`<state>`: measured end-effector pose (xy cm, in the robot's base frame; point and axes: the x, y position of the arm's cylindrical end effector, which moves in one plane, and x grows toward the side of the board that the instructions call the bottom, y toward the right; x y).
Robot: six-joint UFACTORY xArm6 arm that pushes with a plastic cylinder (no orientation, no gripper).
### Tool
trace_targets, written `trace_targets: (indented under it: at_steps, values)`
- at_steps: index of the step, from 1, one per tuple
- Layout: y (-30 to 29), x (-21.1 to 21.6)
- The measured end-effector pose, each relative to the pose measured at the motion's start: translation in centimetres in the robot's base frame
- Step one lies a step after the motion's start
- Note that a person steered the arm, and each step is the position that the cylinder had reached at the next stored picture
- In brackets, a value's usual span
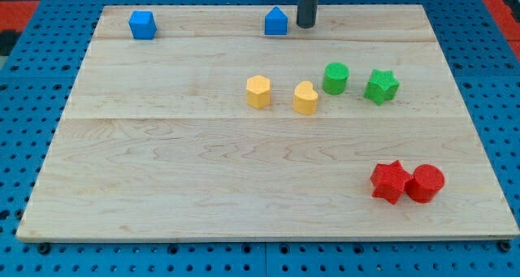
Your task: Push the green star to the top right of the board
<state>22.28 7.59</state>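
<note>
Right of centre: green star [381, 86], upright, beside green cylinder [335, 78] | my tip [306, 24] well above-left | no fingers

Wooden board [162, 163] carries eight blue, yellow, green, red blocks.

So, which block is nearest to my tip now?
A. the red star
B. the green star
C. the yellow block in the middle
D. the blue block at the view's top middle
D: my tip stands just to the view's right of the blue block at the top edge, while the green star lies farther down and to the view's right.
</note>
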Motion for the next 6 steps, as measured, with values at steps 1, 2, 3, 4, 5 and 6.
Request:
trace_targets:
  at_steps: [1,2,3,4,5,6]
  values:
    - [-2.3,-1.2]
    - [-8.3,-1.3]
    - [-10.2,-1.5]
    - [-3.3,-0.9]
    - [2.0,1.1]
    - [2.5,2.8]
